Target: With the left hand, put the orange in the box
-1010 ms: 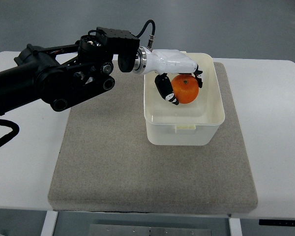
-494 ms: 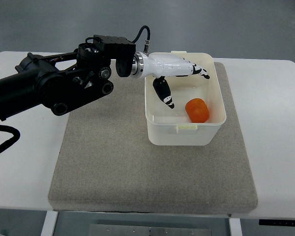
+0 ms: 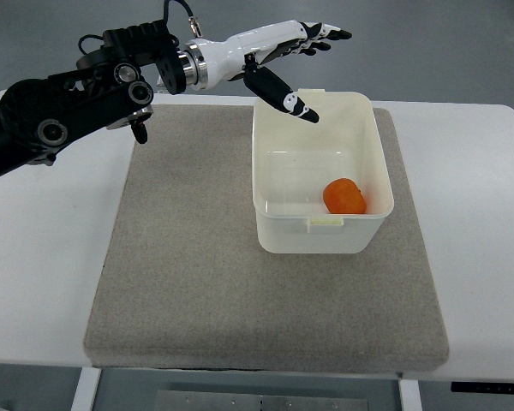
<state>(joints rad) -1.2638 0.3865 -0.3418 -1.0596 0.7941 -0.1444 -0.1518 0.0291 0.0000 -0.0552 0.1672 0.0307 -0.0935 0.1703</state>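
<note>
Orange, round and glossy, sits in the near right corner of the smooth cream plastic box on a fuzzy grey mat. My left hand hovers above the far rim, fingers spread wide, holding nothing.

A: anything cut off here?
B: yeah, the left arm runs off the left edge, and the counter gets clipped at the left and right edges.
</note>
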